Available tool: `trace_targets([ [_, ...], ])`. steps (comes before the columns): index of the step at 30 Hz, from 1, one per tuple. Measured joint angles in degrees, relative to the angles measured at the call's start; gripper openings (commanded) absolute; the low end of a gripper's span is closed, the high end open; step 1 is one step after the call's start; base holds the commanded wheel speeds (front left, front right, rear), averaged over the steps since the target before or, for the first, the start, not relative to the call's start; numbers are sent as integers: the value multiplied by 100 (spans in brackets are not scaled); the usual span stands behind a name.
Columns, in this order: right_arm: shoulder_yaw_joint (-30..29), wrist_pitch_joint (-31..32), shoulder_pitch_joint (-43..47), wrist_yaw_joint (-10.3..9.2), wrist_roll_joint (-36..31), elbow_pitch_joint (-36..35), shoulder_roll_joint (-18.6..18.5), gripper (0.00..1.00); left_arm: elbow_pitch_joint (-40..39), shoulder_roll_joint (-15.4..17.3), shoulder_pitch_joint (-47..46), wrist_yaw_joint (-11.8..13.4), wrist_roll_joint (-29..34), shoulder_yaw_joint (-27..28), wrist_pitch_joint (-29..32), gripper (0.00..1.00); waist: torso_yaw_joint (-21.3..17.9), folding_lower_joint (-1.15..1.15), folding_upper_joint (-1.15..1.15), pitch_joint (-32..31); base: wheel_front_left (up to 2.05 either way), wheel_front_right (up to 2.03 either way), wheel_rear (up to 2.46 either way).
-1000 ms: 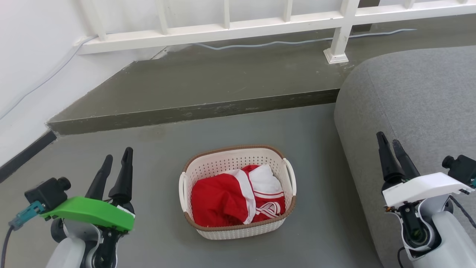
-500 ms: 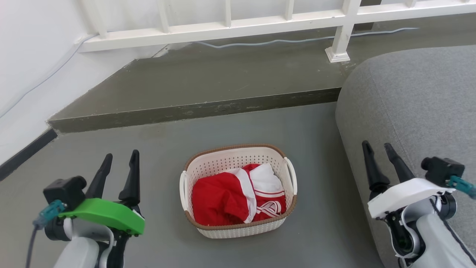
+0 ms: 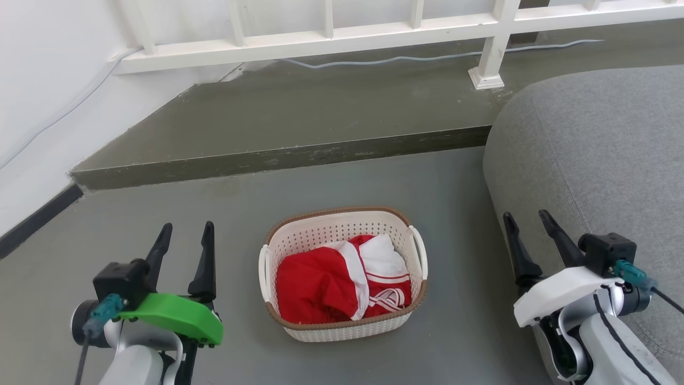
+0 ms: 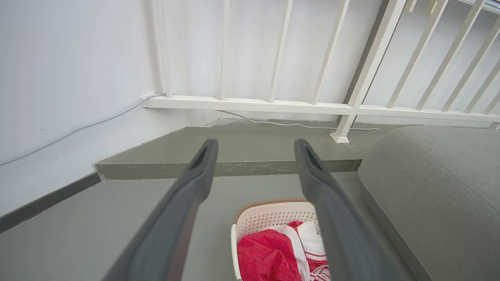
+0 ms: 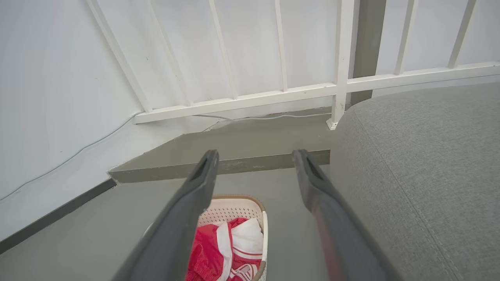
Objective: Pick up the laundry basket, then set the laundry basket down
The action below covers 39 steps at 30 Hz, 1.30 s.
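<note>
The laundry basket (image 3: 331, 227) stands on the grey floor in the middle of the head view, cream-white and perforated with a brown rim and a white loop handle on each side. Red and white clothes (image 3: 342, 286) lie inside it. My left gripper (image 3: 184, 235) hovers open to the basket's left, well apart from it. My right gripper (image 3: 526, 222) is open to the basket's right, beside the sofa. In the left wrist view the basket (image 4: 273, 214) shows low between the open left gripper (image 4: 256, 150). The right wrist view has the basket (image 5: 234, 208) under the open right gripper (image 5: 254, 158).
A grey sofa (image 3: 598, 149) fills the right side, close to my right arm. A raised concrete step (image 3: 299, 123) runs behind the basket, with a white railing (image 3: 374, 32) and a pale cable (image 3: 385, 61) on it. A white wall (image 3: 43, 96) stands at the left.
Both arms have moved inward toward the basket and slightly lower in the head view. The right gripper's fingers have stayed wide open. The basket has not moved.
</note>
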Motion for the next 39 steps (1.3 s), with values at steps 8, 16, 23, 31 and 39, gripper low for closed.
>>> trace_targets([
  [8, 108, -137, -1, -96, -492, 49, 4, 100, 85, -7, 3, 85, 532, -151, -154, 100, 0, 0, 0, 10, 0, 0, 0],
  [16, 91, -168, -1, -100, -558, 90, 44, 100, 175, -90, 69, 131, 559, -94, -167, 100, -2, 0, 0, 7, 0, 0, 0],
  [23, 43, -168, -1, -140, -599, 116, 53, 100, 268, -145, 104, 131, 550, -32, -167, 100, 3, 0, 0, -20, 0, 0, 0],
  [31, 10, -168, -1, -140, -642, 129, 73, 100, 286, -164, 121, 131, 550, 0, -167, 100, 11, 0, 0, -22, 0, 0, 0],
  [39, -11, -168, -1, -140, -664, 127, 99, 100, 291, -181, 124, 130, 557, 16, -167, 100, 9, 0, 0, 15, 0, 0, 0],
])
